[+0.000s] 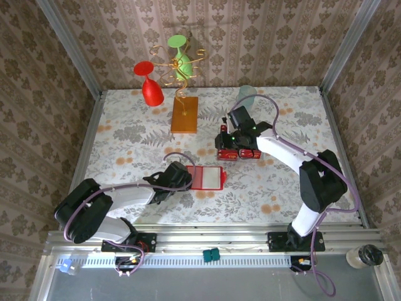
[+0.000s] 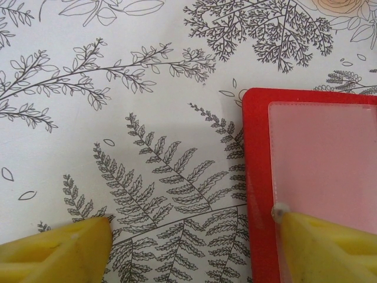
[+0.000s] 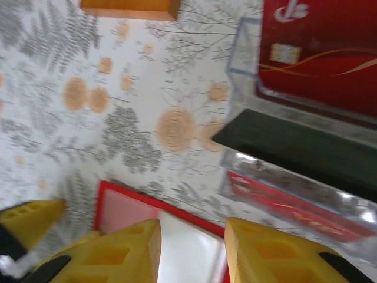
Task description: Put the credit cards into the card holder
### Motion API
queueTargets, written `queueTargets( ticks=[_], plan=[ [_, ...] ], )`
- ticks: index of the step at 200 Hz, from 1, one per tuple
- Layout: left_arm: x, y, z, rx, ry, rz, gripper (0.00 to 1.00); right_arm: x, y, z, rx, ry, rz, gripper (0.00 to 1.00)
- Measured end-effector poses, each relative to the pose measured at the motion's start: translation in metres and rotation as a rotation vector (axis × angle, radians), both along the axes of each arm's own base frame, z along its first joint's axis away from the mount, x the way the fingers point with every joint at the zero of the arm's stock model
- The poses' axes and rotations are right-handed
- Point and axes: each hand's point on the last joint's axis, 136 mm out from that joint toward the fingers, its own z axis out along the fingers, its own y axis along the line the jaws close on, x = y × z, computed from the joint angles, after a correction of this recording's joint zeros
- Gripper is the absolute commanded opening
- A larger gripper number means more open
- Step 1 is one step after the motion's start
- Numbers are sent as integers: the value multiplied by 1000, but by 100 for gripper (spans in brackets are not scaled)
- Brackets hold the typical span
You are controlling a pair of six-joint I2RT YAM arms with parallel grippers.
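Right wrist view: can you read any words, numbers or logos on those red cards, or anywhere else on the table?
No text can be quoted from the right wrist view.
Upper credit card: a white logo mark, cut off by the frame edge and not legible as letters.
Lower credit card: gold lettering, too blurred to read.
Card holder: no text on it.
Top external view: "VIP" can be read on the red cards.
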Motion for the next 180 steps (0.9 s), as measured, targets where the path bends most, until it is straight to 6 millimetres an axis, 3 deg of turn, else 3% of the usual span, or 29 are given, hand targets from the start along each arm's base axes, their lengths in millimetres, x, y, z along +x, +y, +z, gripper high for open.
queueTargets(
  ticks=[35,96,135,180],
  plan=[
    [0,0,0,0,0,0,77,-2,-21,-5,-234,-34,86,43],
    [0,0,0,0,0,0,77,-14,-28,-40,-557,-24,258,46],
    [0,0,0,0,0,-1,77,-11,-32,-50,-656,-25,293,46],
    [0,0,-1,4,0,1,77,1,-33,-46,-703,-56,292,45]
  ],
)
